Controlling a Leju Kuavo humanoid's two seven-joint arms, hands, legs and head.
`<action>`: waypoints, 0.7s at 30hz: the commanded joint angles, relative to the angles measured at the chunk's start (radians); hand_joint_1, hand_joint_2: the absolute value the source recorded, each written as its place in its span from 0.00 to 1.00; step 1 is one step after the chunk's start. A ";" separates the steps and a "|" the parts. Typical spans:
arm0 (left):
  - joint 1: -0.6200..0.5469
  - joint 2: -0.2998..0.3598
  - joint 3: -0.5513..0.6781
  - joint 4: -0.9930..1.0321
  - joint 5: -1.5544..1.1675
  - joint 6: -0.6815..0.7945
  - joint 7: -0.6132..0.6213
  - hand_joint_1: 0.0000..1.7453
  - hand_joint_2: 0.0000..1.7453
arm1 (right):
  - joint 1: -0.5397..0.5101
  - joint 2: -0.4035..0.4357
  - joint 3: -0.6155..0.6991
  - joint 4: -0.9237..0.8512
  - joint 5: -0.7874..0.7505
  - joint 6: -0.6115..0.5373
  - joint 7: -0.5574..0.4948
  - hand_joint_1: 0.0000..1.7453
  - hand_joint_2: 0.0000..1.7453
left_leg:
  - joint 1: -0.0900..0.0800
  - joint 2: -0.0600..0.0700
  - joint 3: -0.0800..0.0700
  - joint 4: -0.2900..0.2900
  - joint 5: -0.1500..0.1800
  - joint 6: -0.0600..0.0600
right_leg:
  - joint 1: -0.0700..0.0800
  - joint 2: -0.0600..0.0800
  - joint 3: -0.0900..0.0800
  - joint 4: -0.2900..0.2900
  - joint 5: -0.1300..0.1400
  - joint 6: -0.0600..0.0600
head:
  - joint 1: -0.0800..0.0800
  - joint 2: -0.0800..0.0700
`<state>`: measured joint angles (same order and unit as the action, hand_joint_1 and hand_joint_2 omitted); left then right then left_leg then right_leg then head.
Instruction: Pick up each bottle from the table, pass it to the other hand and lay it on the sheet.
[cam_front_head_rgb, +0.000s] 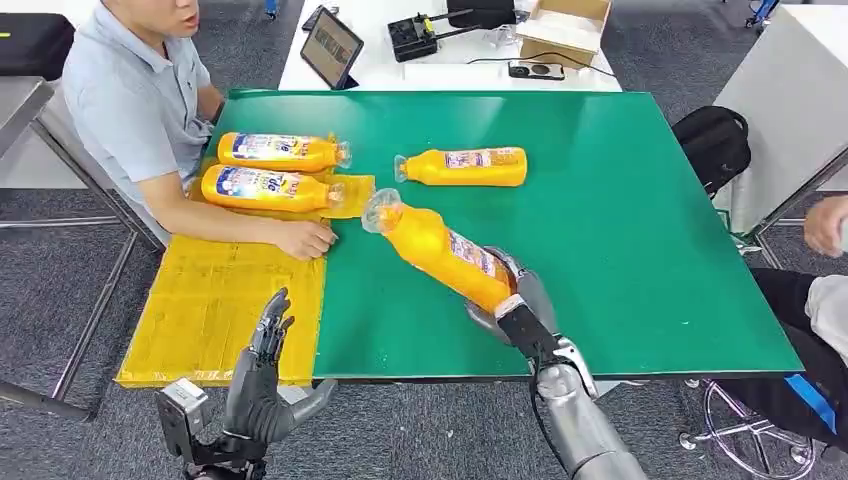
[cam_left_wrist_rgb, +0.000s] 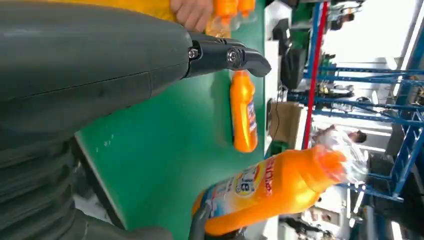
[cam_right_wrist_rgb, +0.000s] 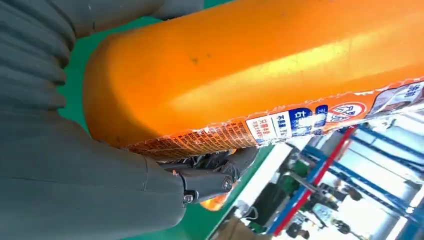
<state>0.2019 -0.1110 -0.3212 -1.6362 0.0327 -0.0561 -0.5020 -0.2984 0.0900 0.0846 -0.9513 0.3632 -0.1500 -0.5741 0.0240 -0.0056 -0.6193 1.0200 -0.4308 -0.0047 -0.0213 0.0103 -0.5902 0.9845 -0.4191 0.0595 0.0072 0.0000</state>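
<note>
Four orange bottles carry printed labels, and little of the print reads. The held bottle (cam_right_wrist_rgb: 260, 65) shows a label strip at lower right of the right wrist view: a blue panel with white Chinese characters and a red-and-white round badge, all too small to make out. In the left wrist view the same bottle (cam_left_wrist_rgb: 270, 192) bears a blue-and-white logo and red characters, blurred. In the head view, the two sheet bottles (cam_front_head_rgb: 275, 170) at upper left have blue labels with white lettering, illegible. The lone bottle (cam_front_head_rgb: 465, 167) has a pale label, unreadable.
</note>
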 joint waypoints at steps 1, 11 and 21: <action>-0.081 -0.036 -0.024 0.083 0.069 0.010 0.012 0.00 1.00 | 0.043 0.056 0.216 -0.117 0.053 0.004 0.002 1.00 1.00 | 0.000 0.002 0.003 -0.001 -0.001 0.001 | 0.000 0.001 0.002 0.000 -0.001 -0.003 | 0.000 0.000; -0.123 -0.047 -0.079 0.101 0.092 0.014 0.019 0.00 1.00 | -0.001 0.134 0.376 0.026 0.073 -0.045 -0.042 1.00 1.00 | 0.000 0.003 0.003 -0.001 -0.001 0.001 | 0.000 0.002 0.002 0.000 0.000 -0.002 | 0.000 0.000; -0.132 -0.057 -0.080 0.090 0.109 0.026 0.003 0.00 1.00 | -0.021 0.157 0.418 0.074 0.056 -0.040 -0.058 1.00 1.00 | 0.000 0.001 0.004 -0.001 -0.001 0.002 | 0.000 -0.001 0.003 -0.001 -0.001 -0.002 | 0.001 0.000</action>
<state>0.1156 -0.1667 -0.3792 -1.5988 0.1202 -0.0420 -0.4871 -0.2537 0.2209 0.4200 -1.0086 0.4376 -0.1900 -0.6153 0.0243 -0.0050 -0.6198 1.0199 -0.4306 -0.0050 -0.0211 0.0106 -0.5912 0.9848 -0.4191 0.0594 0.0080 0.0000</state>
